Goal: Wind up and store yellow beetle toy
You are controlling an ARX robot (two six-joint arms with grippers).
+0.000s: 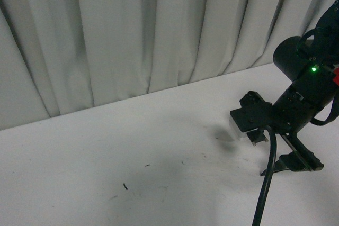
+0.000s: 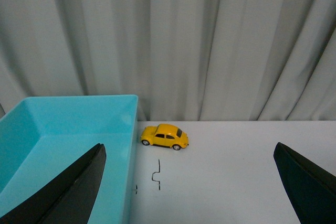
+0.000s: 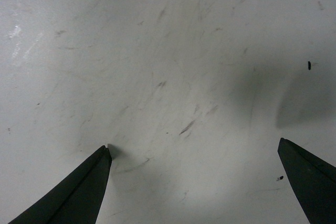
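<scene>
The beetle [image 2: 165,136] sat by the back edge of the bench [image 2: 236,171], just beside the bin [image 2: 63,124], both arms' jaws wide open and empty, and it looked light, hard and slick, so I'd pinch across its doors.

The white table [image 1: 132,146] lies open across the left and centre of the front view; the right arm [image 1: 296,104] fills the right edge; the curtain [image 1: 132,30] closes off the back; in the left wrist view the blue bin [image 2: 133,129] stands just beside the yellow beetle toy [image 2: 165,136], whose other side is free.
</scene>
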